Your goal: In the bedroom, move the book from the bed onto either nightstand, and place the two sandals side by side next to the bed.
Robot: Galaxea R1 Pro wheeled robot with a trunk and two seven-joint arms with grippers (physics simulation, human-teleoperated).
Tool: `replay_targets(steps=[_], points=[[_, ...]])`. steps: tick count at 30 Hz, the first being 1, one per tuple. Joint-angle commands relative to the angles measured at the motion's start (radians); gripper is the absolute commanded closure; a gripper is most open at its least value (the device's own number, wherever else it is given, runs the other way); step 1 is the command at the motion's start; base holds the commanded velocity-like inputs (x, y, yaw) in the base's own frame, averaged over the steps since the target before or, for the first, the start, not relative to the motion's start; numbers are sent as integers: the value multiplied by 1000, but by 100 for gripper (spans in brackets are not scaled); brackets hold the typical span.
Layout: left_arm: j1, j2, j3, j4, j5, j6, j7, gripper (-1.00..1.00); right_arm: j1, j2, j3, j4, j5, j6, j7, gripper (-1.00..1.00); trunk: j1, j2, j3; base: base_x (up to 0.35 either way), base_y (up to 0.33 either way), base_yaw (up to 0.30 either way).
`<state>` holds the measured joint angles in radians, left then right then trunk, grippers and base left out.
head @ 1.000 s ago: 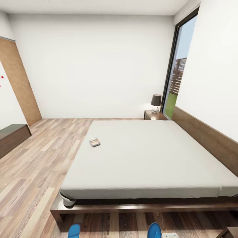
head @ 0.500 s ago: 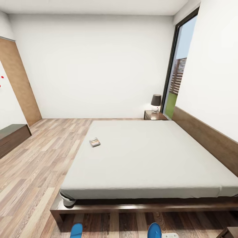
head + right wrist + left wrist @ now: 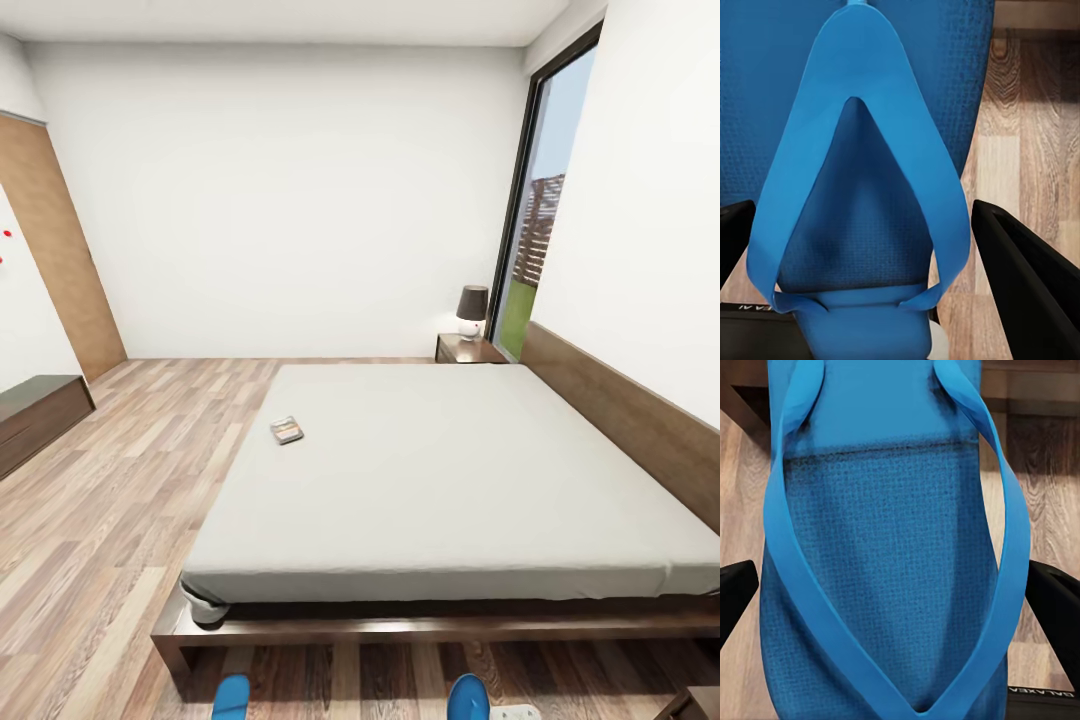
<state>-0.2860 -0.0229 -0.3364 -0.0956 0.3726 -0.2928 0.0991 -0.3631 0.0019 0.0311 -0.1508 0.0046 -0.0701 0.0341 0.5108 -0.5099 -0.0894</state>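
The book (image 3: 287, 430) lies on the pale grey bed (image 3: 450, 480), near its left edge. A dark nightstand (image 3: 466, 349) stands at the bed's far corner by the window. Two blue sandals show their tips at the lower edge of the head view, one on the left (image 3: 231, 697) and one on the right (image 3: 467, 696), in front of the bed's near side. My left gripper (image 3: 891, 581) has a sandal (image 3: 885, 547) between its black fingers (image 3: 1059, 611), touching both sides. The right gripper (image 3: 862, 210) holds the other sandal (image 3: 862, 225) the same way.
A lamp (image 3: 472, 310) stands on the far nightstand. A long low dark cabinet (image 3: 38, 415) runs along the left wall, past a wooden door (image 3: 62, 255). Another dark furniture corner (image 3: 702, 704) shows at bottom right. Wood floor (image 3: 120, 480) lies left of the bed.
The left sandal's tip has shifted slightly to the right in the head view. The bed, book and right sandal look unchanged.
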Motion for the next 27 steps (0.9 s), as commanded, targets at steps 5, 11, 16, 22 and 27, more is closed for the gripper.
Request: replay_targets(steps=[5, 11, 16, 22, 27], points=[[-1, 0, -9, 2, 4, -1, 5, 100, -1, 0, 3, 2, 0, -4, 1, 100, 20, -37, -18, 0, 0, 0], [-1, 0, -9, 3, 3, 5, 7, 100, -1, -3, 2, 2, 0, -4, 1, 100, 43, -79, -36, 0, 0, 0], [-2, -1, -7, 3, 3, 19, 14, 100, -1, -6, 1, 1, 0, -4, 1, 100, 62, -114, -52, 0, 0, 0], [-2, -2, -7, 4, 4, 80, 13, 100, -1, -8, 1, 0, 1, -4, 1, 100, 85, -156, -71, 0, 0, 0], [-2, -2, -7, 4, 3, 97, 12, 100, -1, -8, 1, 0, 0, -4, 0, 100, 104, -191, -87, 0, 0, 0]])
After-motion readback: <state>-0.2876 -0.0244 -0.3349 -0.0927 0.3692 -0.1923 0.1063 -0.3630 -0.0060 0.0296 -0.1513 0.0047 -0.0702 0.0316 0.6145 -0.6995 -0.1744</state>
